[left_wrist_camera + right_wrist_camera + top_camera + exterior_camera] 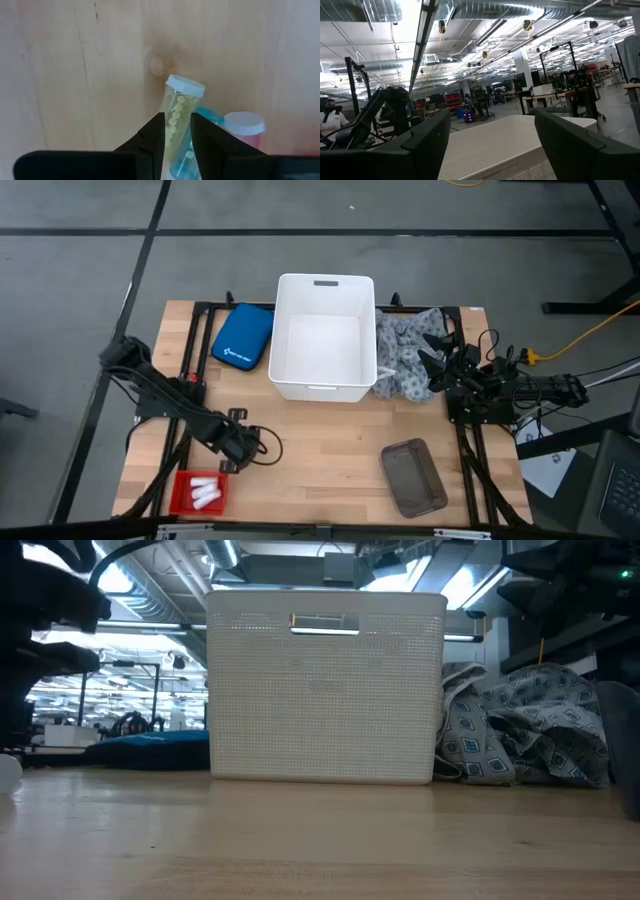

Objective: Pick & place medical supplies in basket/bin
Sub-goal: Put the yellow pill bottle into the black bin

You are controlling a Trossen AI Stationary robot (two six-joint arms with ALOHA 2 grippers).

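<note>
In the left wrist view my left gripper (178, 118) is part open above a clear tube of yellow pills (179, 100) with a white cap. A blue tube (205, 116) and a pink, white-capped tube (244, 126) lie beside it. In the high view this gripper (236, 452) is near the red tray (182, 498), which holds white rolls (205, 491). The white bin (325, 335) stands mid-table, seen in the low view as a tall wall (325, 690). The patterned cloth (405, 355) lies bunched against its right side. My right gripper (432, 354) is open above the cloth. My left gripper hovers over the yellow tube with nothing between its two fingers (152, 137), coming from above and pointing down at the table. The capped end (185, 86) shows past the fingertips.
A blue zip pouch (243, 337) lies left of the bin. A grey tray (413, 477) sits on the near right of the table. Bare wood (320, 450) spans the middle between the red tray and the grey one. The cloth (525, 725) heaps right of the bin.
</note>
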